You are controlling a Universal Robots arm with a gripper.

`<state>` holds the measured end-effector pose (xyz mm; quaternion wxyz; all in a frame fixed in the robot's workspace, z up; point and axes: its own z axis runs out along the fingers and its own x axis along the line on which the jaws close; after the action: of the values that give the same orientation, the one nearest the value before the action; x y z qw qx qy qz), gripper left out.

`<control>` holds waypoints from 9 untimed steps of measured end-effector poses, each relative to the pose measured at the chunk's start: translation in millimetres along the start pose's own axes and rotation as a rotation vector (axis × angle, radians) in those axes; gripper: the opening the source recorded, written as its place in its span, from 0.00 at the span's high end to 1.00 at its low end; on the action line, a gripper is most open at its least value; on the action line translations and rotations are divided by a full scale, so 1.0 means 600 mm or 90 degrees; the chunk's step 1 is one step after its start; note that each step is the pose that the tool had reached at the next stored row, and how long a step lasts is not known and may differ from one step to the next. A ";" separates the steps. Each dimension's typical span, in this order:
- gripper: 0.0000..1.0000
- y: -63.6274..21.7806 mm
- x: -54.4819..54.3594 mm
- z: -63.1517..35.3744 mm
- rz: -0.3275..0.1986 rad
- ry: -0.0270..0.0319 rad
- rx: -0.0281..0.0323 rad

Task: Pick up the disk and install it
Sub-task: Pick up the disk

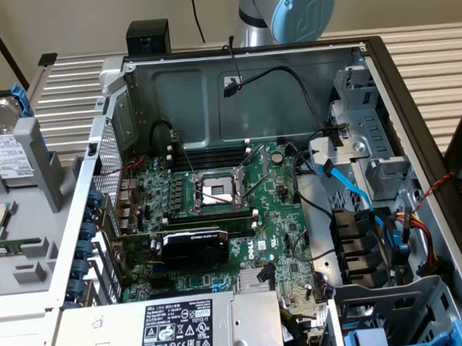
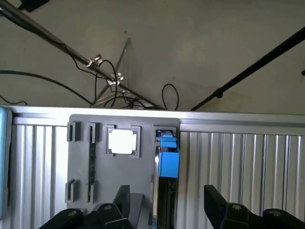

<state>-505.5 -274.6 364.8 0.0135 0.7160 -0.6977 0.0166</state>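
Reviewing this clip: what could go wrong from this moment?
The open gripper is lined up with the disk, which stands on edge in the grey holder; closing off-centre might pinch the slot wall instead. In the case, the blue cable hangs across the drive bays and may snag.

**Two cameras, one shared tray**

The exterior view looks steeply down at close range into the open computer case, with the grey tray at the frame's left edge. The wrist view looks past the tool onto the same grey tray on the slatted counter.
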 end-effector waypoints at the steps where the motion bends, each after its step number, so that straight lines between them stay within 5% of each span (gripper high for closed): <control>1: 0.28 0.003 0.000 0.003 -0.002 0.0000 0.0001; 9: 0.28 0.009 0.003 0.027 -0.017 0.0000 -0.0001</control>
<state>-510.8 -277.0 348.4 0.0138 0.7255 -0.6879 0.0164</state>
